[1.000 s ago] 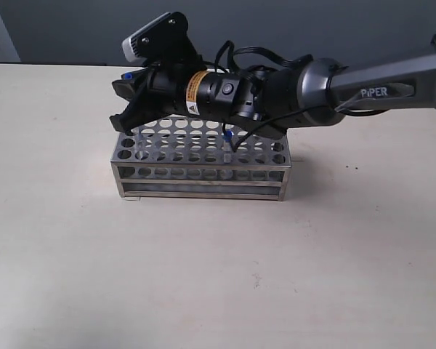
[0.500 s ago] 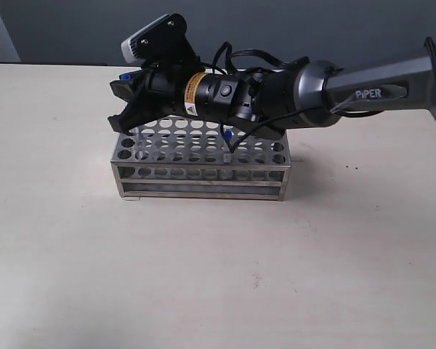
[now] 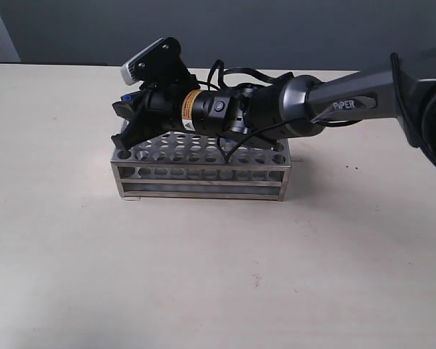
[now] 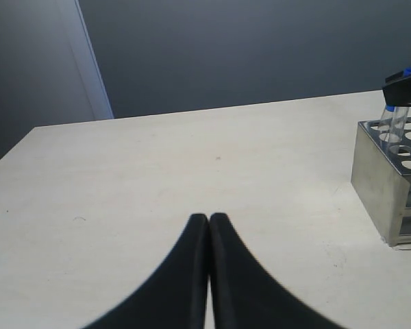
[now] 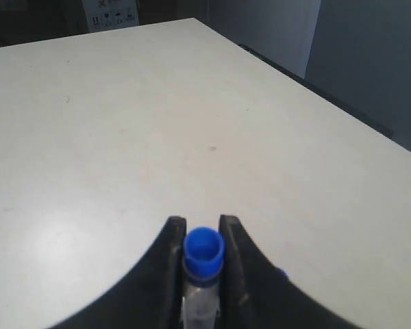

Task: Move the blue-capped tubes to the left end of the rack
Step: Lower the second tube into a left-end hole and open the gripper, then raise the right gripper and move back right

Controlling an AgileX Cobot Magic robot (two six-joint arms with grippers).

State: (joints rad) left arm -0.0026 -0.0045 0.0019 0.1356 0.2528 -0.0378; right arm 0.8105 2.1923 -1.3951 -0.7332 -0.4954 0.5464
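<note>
Holding blue-capped tube (image 5: pixel 204 250) pinched just under cap in my right pincer (image 5: pixel 203 233), at left end of rack (image 3: pixel 200 182); tube's lower end at end-row hole, depth unclear; risk: tilt or off-centre tip catches hole rim, tube jams or slips in grip; front-row holes look empty but for one tube right of the middle; back rows hidden behind my arm (image 3: pixel 305 109); left pincer (image 4: pixel 209 274) closed, empty, apart from rack.

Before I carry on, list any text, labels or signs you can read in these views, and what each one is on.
"PiPER": white letters on the right arm's grey link.
Yellow sticker on that arm's wrist section: print too small to read.
White sheet at the back, in the right wrist view: marks blurred, unreadable.
The rack and the blue-capped tube show no text.
</note>
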